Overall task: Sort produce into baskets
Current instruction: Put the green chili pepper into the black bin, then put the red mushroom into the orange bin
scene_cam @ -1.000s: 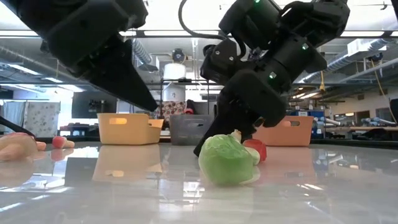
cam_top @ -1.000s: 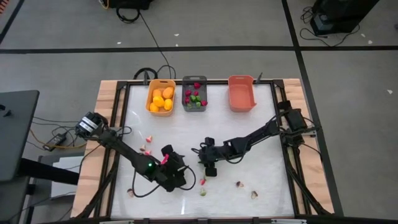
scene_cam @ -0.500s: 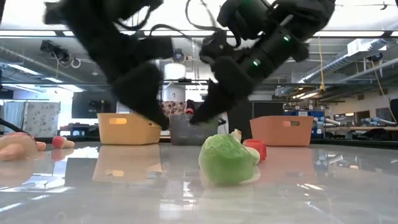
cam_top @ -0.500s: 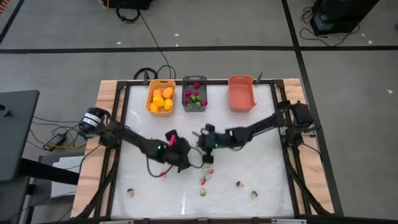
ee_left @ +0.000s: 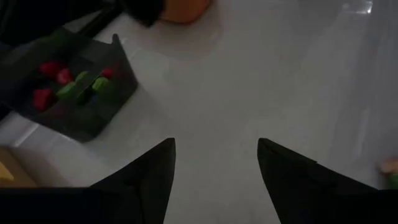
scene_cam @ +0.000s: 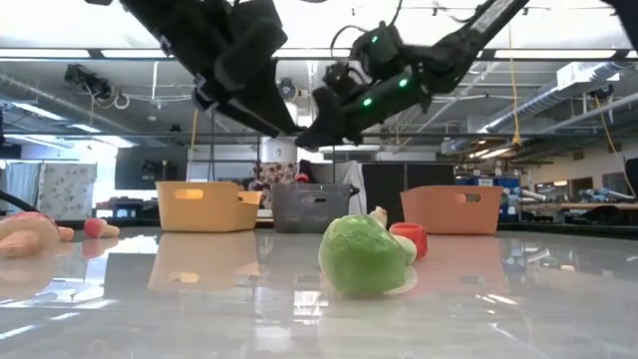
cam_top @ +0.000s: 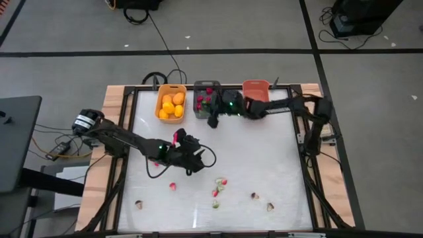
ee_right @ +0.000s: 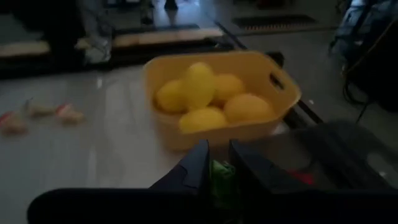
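Note:
Three baskets stand along the far edge: yellow [cam_top: 170, 104] with yellow-orange fruits, dark grey [cam_top: 206, 99] with red and green pieces, and coral [cam_top: 256, 98]. My right gripper [cam_top: 213, 119] hangs by the grey basket's near edge, shut on a small green piece [ee_right: 217, 177]. My left gripper [ee_left: 216, 146] is open with nothing between its fingers, raised over the table's middle [cam_top: 190, 144] and pointing toward the table's right. Loose produce lies near the front: a red piece [cam_top: 224, 181], green bits [cam_top: 215, 204] and pale slices [cam_top: 269, 206]. My right gripper pinches the small green piece [ee_right: 217, 180] between its two fingers [ee_right: 196, 167]. The fingers come from the table's right, slanting a little downward, toward the yellow basket [ee_right: 217, 99]. The piece is lifted clear of the table.
A pink piece [cam_top: 173, 186] and a pale slice [cam_top: 139, 203] lie front left. In the low view a green leafy piece [scene_cam: 364, 254] and a red one [scene_cam: 411, 239] sit close to the camera. My right arm reaches across the coral basket's near side. The table's middle right is bare.
My right gripper has swung from the table's middle up and toward the far edge, as far as the grey basket. My left gripper has risen and gone toward the far edge, uncovering a pink piece on the table.

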Available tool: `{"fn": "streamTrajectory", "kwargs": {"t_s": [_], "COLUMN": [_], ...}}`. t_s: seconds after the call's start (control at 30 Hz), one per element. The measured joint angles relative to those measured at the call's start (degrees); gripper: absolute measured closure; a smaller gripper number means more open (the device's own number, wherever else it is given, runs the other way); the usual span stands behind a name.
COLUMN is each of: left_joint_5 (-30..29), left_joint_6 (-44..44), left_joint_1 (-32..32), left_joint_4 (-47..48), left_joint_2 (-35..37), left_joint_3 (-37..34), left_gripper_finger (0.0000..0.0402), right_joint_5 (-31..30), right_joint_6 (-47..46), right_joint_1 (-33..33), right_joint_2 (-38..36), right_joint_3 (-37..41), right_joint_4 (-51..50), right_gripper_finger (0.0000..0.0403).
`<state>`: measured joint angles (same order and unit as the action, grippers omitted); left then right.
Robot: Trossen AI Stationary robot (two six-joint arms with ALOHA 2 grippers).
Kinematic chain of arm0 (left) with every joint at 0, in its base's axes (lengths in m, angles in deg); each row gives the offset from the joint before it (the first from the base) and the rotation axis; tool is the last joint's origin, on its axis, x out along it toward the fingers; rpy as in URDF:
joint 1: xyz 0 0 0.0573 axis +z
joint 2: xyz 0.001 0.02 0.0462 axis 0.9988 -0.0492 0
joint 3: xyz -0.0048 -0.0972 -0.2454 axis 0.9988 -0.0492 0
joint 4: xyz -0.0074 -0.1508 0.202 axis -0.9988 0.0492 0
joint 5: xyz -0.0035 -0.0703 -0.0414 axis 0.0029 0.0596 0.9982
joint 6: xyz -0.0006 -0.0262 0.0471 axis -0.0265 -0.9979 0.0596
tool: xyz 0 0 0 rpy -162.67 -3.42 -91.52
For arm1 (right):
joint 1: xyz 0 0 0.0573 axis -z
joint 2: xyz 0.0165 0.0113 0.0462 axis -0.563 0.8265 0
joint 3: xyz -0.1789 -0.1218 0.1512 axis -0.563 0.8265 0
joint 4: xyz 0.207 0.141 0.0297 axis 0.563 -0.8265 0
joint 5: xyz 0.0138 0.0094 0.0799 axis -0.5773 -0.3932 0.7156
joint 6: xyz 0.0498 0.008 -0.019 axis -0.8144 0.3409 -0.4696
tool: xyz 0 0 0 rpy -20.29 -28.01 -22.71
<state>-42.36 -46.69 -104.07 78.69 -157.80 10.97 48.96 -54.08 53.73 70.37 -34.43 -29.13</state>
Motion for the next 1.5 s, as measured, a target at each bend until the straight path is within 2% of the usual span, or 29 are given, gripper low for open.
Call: {"fn": "streamTrajectory", "kwargs": {"t_s": [0.17, 0.37, 0.53, 0.63, 0.87, 1.03, 1.23, 1.4, 1.5], "left_joint_5": [-0.4, 4.8, 6.9, 9.0, 11.6, 16.9, 21.2, 20.5, 18.9], "left_joint_6": [-3.1, -4.4, -5.9, -7.0, -8.2, -15.9, -19.0, -18.7, -20.1], "left_joint_1": [-1.0, -1.4, -0.3, 0.2, 0.9, 3.0, 3.0, 2.7, 3.0], "left_joint_4": [2.9, 10.2, 21.4, 27.2, 37.4, 43.4, 48.3, 48.4, 48.1], "left_joint_2": [0.1, 0.2, 2.1, 4.5, 13.8, 20.1, 20.5, 19.6, 21.1], "left_joint_3": [0.0, 0.0, 0.0, 0.0, 0.0, 0.0, 0.0, -3.5, -8.0], "left_gripper_finger": [0.0168, 0.0168, 0.0168, 0.0174, 0.0183, 0.0183, 0.0183, 0.0183, 0.0183], "right_joint_5": [-1.8, -4.6, -1.4, 1.0, 5.7, 9.9, 10.9, 10.1, 11.2], "right_joint_6": [0.0, 0.7, -0.3, -2.4, -3.2, -8.3, -8.3, -3.3, -5.4], "right_joint_1": [3.1, 4.8, 5.1, 5.0, 3.1, 1.0, -2.9, -6.2, -7.6], "right_joint_2": [4.3, 4.3, 4.3, 4.8, 4.2, 4.2, 4.2, 4.1, 3.7], "right_joint_3": [-2.9, -3.0, -3.0, -3.0, -3.0, -3.0, -3.0, -3.0, -3.0], "right_joint_4": [0.4, 0.8, 5.3, 9.4, 14.9, 13.3, 11.0, 7.1, 3.7], "right_gripper_finger": [0.0306, 0.0223, 0.0157, 0.0136, 0.0139, 0.0147, 0.0155, 0.0155, 0.0155]}}
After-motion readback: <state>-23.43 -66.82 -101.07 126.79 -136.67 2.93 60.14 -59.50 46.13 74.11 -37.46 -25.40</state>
